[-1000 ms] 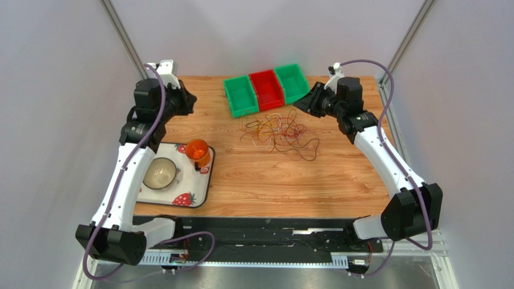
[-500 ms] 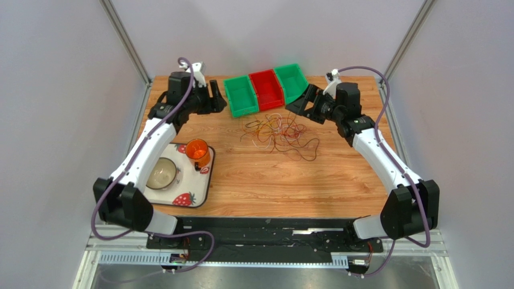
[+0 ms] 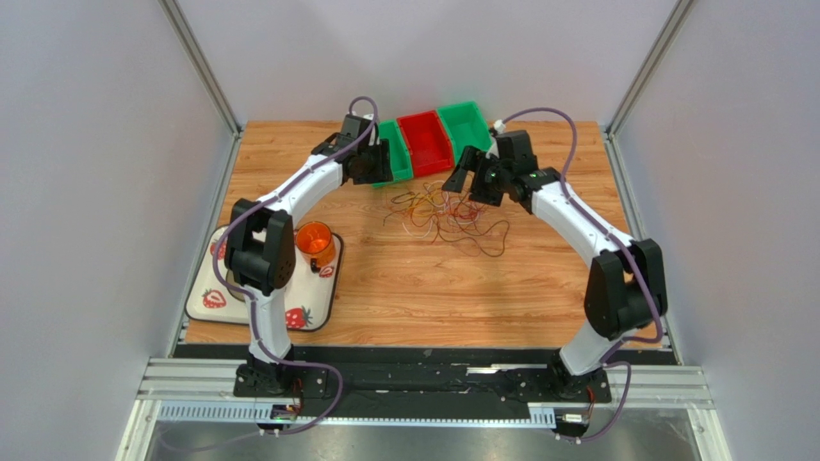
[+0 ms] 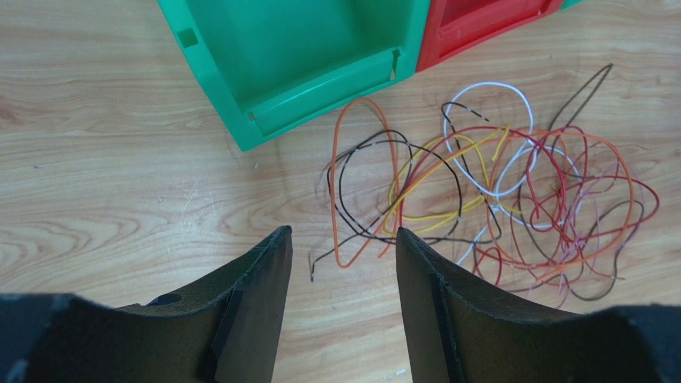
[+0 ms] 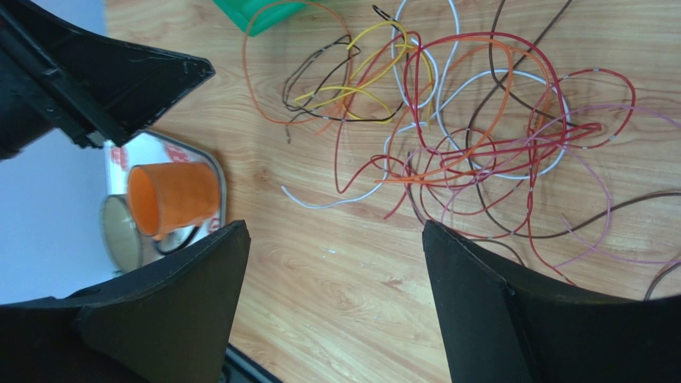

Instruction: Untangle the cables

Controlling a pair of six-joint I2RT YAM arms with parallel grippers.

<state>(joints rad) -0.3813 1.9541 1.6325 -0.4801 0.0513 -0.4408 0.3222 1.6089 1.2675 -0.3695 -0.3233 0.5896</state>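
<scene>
The cables lie in one tangled heap of thin red, orange, yellow, white and brown loops on the wooden table, just in front of the bins. My left gripper hovers over the heap's left edge. In the left wrist view the left gripper is open and holds nothing, and the cables spread ahead and to its right. My right gripper hangs over the heap's right side. In the right wrist view the right gripper is wide open over bare wood, with the cables just beyond it.
A green bin, a red bin and a second green bin stand in a row behind the cables. At the front left a strawberry tray carries an orange cup. The left arm crosses over that tray.
The left arm has swung inward, and both grippers have come down to either side of the cable heap. The left gripper has gone from shut to open, and the right one has opened wider.
</scene>
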